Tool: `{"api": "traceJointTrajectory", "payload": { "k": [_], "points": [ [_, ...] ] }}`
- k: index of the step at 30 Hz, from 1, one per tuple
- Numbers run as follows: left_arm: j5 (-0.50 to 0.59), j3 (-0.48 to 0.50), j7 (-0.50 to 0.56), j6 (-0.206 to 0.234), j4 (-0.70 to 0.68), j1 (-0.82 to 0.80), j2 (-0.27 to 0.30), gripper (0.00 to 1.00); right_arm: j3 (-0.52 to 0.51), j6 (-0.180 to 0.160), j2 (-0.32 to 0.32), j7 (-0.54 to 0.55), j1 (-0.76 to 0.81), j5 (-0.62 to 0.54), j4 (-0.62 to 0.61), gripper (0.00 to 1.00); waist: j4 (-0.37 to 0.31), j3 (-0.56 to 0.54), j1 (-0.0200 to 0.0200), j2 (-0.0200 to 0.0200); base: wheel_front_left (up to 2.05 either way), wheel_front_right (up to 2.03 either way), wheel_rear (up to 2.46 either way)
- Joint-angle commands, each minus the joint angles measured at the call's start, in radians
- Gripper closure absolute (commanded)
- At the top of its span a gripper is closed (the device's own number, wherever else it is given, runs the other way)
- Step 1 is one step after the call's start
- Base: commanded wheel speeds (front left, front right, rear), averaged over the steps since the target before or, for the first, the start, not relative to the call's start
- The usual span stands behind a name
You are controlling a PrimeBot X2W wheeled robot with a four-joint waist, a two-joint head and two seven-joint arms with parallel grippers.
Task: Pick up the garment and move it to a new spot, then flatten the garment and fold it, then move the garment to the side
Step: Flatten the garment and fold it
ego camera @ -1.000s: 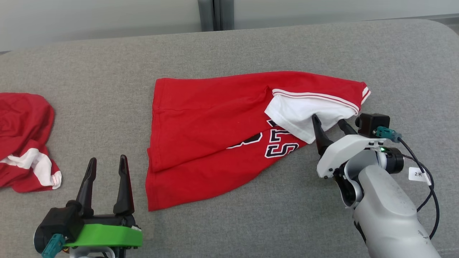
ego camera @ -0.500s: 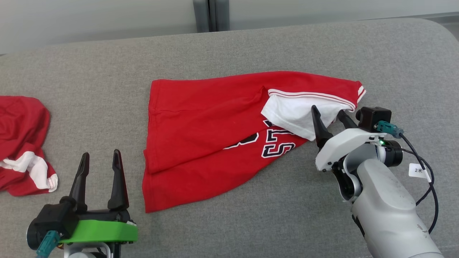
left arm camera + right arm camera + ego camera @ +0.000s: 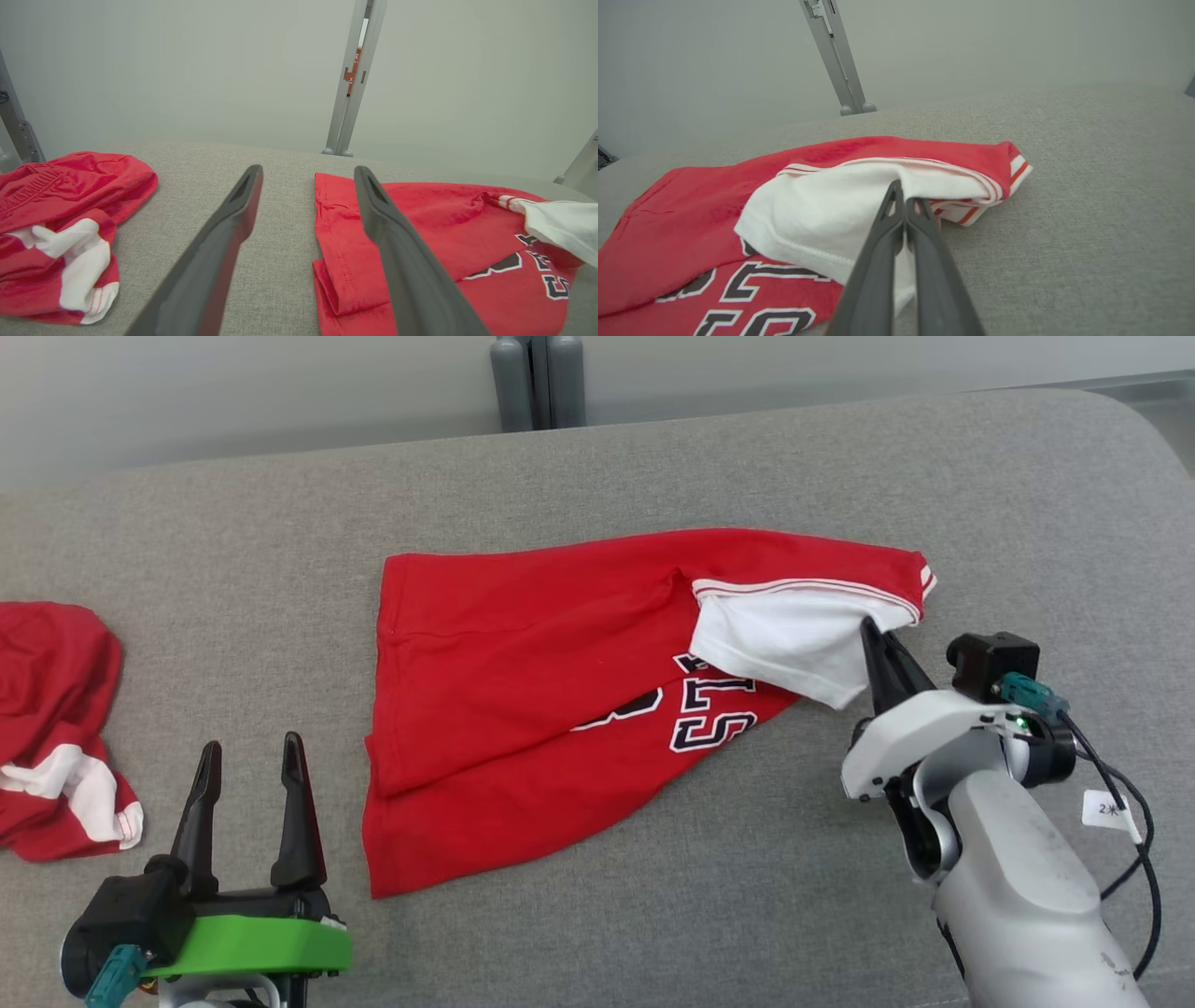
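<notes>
Right hand [image 3: 878, 637] pinches white sleeve [image 3: 784, 644] at right end of red garment [image 3: 523, 709]; its long axis runs leftward across grey cushion [image 3: 653, 457]. Left hand [image 3: 252, 743] spread, empty, near front-left corner.

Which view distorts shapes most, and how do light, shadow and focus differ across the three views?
Left wrist view: wide-angle stretches the left gripper most. Right wrist view: right gripper looms large, garment crisp. Head view: even light, faint shadows, no glare.

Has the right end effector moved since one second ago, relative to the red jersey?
Yes. The right end effector shifted rightward, toward the striped cuff of the red jersey, and shut on its white sleeve.
</notes>
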Motion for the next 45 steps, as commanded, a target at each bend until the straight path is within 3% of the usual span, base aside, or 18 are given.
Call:
{"api": "traceJointTrajectory", "payload": {
  "k": [1, 8, 13, 21, 22, 23, 24, 25, 26, 36, 41, 45],
  "points": [
    [-0.011, 0.0, -0.001, 0.007, -0.005, 0.012, 0.002, 0.0, -0.018, -0.001, -0.005, 0.016, 0.04, -0.014, -0.025, 1.0, -0.004, -0.007, 0.0, -0.0001, 0.0, 0.0, 0.0],
    [-0.017, -0.003, -0.001, 0.008, -0.004, 0.021, 0.002, 0.0, -0.115, -0.001, -0.018, 0.17, 0.264, -0.102, -0.236, 1.0, -0.008, -0.02, 0.0, -0.0001, 0.0, 0.0, 0.0],
    [-0.015, -0.001, -0.001, 0.008, -0.009, 0.027, 0.002, 0.0, -0.237, -0.001, -0.013, 0.282, 0.401, -0.17, -0.426, 1.0, -0.005, -0.02, 0.0, -0.0001, 0.0, 0.0, 0.0],
    [-0.016, -0.013, 0.0, 0.007, 0.0, 0.026, 0.002, 0.0, -0.315, -0.001, -0.003, 0.485, 0.499, -0.241, -0.561, 1.0, 0.002, -0.02, 0.0, -0.0001, 0.0, 0.0, 0.0],
    [-0.016, -0.015, 0.0, 0.006, 0.002, 0.024, 0.002, 0.0, -0.316, -0.001, -0.002, 0.508, 0.505, -0.237, -0.56, 0.85, 0.004, -0.021, 0.0, -0.0001, 0.0, 0.0, 0.0],
    [-0.016, -0.016, 0.0, 0.005, 0.004, 0.022, 0.002, 0.0, -0.316, -0.001, -0.003, 0.54, 0.51, -0.232, -0.558, 0.52, 0.006, -0.023, 0.0, -0.0001, 0.0, 0.0, 0.0],
    [-0.017, -0.016, 0.0, 0.004, 0.006, 0.022, 0.002, 0.0, -0.314, -0.001, -0.003, 0.562, 0.514, -0.226, -0.559, 0.42, 0.007, -0.025, 0.0, -0.0001, 0.0, 0.0, 0.0],
    [-0.018, -0.016, 0.0, 0.004, 0.008, 0.022, 0.002, 0.0, -0.316, -0.001, -0.003, 0.576, 0.513, -0.217, -0.569, 0.0, 0.008, -0.027, 0.0, -0.0001, 0.0, 0.0, 0.0],
    [-0.018, -0.016, 0.0, 0.004, 0.008, 0.024, 0.002, 0.0, -0.314, -0.001, -0.004, 0.575, 0.509, -0.211, -0.582, 0.0, 0.008, -0.029, 0.0, -0.0001, 0.0, 0.0, 0.0],
    [-0.023, -0.016, 0.0, 0.011, 0.013, 0.053, 0.002, 0.0, -0.261, -0.001, -0.002, 0.321, 0.465, -0.211, -0.698, 0.0, -0.004, -0.065, 0.0, -0.0001, 0.0, 0.0, 0.0],
    [-0.025, -0.027, 0.0, 0.018, 0.018, 0.063, 0.002, 0.0, -0.149, -0.001, -0.002, 0.107, 0.462, -0.195, -0.665, 0.0, -0.008, -0.085, 0.0, -0.0001, 0.0, 0.0, 0.0],
    [-0.027, -0.033, 0.0, 0.026, 0.022, 0.073, 0.002, 0.0, -0.086, -0.001, -0.004, 0.001, 0.472, -0.208, -0.615, 0.0, -0.007, -0.101, 0.0, -0.0001, 0.0, 0.0, 0.0]
  ]
}}
